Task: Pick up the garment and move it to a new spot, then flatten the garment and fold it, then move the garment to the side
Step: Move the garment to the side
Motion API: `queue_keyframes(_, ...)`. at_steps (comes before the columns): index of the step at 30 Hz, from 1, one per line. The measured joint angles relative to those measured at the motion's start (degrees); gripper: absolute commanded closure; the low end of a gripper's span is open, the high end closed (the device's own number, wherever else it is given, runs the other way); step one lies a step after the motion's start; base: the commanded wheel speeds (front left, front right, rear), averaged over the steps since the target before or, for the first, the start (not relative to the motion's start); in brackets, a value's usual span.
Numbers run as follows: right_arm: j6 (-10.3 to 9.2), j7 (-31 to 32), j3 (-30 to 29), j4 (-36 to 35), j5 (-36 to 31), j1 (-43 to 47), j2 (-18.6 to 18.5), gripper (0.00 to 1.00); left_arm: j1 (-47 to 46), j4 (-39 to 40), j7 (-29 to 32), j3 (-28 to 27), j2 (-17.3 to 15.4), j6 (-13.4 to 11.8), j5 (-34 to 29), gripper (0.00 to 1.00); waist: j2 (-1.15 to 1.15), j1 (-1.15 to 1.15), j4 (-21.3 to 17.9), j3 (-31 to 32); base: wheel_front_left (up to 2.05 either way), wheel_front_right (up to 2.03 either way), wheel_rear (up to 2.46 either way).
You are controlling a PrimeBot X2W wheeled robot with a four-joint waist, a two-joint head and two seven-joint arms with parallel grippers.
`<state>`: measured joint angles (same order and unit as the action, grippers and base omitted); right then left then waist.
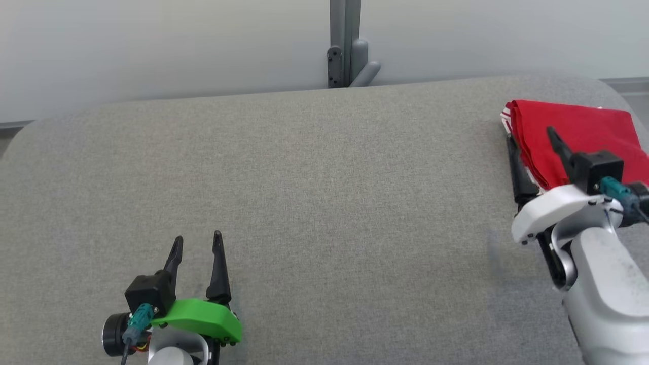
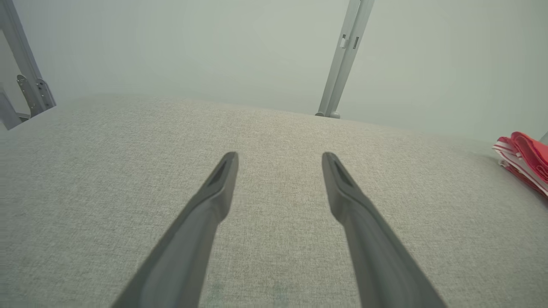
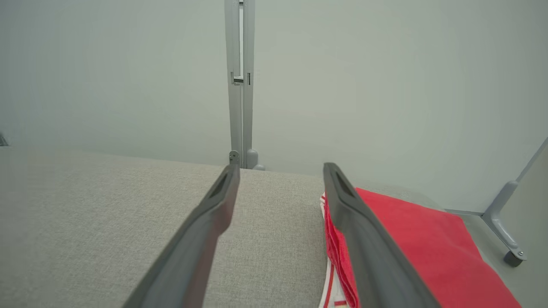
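One garment (image 1: 583, 126) is on the bench (image 1: 324, 203). It is red and folded into a flat stack, with a white-and-red striped edge showing along its left side. It lies at the bench's far right corner, close to the rounded edge. The left wrist view catches it (image 2: 524, 156) at the right margin as several red and white layers. In the right wrist view it (image 3: 419, 231) spreads as a smooth red panel.

There are two grippers, each with two long dark jaws. The left gripper (image 1: 197, 235) sits at the near left over bare grey fabric, well apart from the garment. Its jaws are spread with nothing between them, as its own camera also shows (image 2: 280, 156). The right gripper (image 1: 530, 133) is at the garment's left edge, its jaws also spread wide. One jaw lies over the red cloth and the other runs just beside the striped edge, over the bench. From its own wrist (image 3: 281, 166) the edge falls between the two jaws. I cannot tell whether either jaw touches the cloth, and nothing is pinched.

One grey post (image 1: 345, 40) stands behind the bench's far edge, against a pale wall (image 1: 152, 45). The left wrist view shows a second grey frame piece (image 2: 25, 77) at its left margin. One angled grey leg ending in a caster (image 3: 511, 256) shows to the right in the right wrist view.
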<state>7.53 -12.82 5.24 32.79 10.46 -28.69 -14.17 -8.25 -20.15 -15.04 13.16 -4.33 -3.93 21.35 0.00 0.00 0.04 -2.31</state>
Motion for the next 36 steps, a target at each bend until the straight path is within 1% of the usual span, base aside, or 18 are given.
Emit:
queue_keyframes(2, 0.0, -0.5, -0.4, -3.3, 0.6, 3.2, 1.5, 0.0, 0.7, -0.3, 0.0, -0.1, 0.1, -0.1, 0.1, 0.0, 0.0, 0.0, 0.1, 1.2, 0.0, 0.0, 0.0)
queue_keyframes(5, 0.0, -0.8, -1.2, -8.0, -0.5, 7.9, 3.7, 0.0, 1.6, -0.2, 0.0, -0.3, 0.2, -0.1, 0.3, 0.0, 0.0, 0.0, 0.5, 2.5, 0.0, 0.0, 0.0)
queue_keyframes(9, 0.0, -1.1, -3.1, -13.9, -0.8, 14.2, 7.6, 0.0, 2.8, 0.4, 0.0, -0.5, 0.3, -0.2, 0.3, 0.0, 0.0, 0.0, 1.3, 3.4, 0.0, 0.0, 0.0)
queue_keyframes(15, 0.0, -0.4, -6.2, -21.5, -3.6, 23.5, 10.4, 0.0, 5.1, 1.6, 0.0, -0.7, 0.5, -0.2, 0.2, 0.0, 0.0, 0.0, 2.4, 4.2, 0.0, 0.0, 0.0)
queue_keyframes(20, 0.0, 0.1, -7.2, -25.4, -4.8, 28.6, 11.2, 0.0, 5.7, 2.0, 0.0, -0.1, 0.8, -0.1, 0.0, 0.0, 0.0, 0.0, 3.2, 4.4, 0.0, 0.0, 0.0)
queue_keyframes(23, 0.0, 0.1, -6.5, -27.1, -3.3, 30.6, 11.2, 0.0, 5.7, 1.8, 0.0, 0.2, 0.9, -0.1, -0.3, 0.0, 0.0, 0.0, 3.3, 4.5, 0.0, 0.0, 0.0)
queue_keyframes(36, 0.0, 0.7, -4.5, -28.2, -1.8, 32.2, 11.3, 0.0, 5.8, 1.5, 0.0, 0.2, 0.9, 0.1, -1.3, 0.0, 0.0, 0.0, 3.1, 5.1, 0.0, 0.0, 0.0)
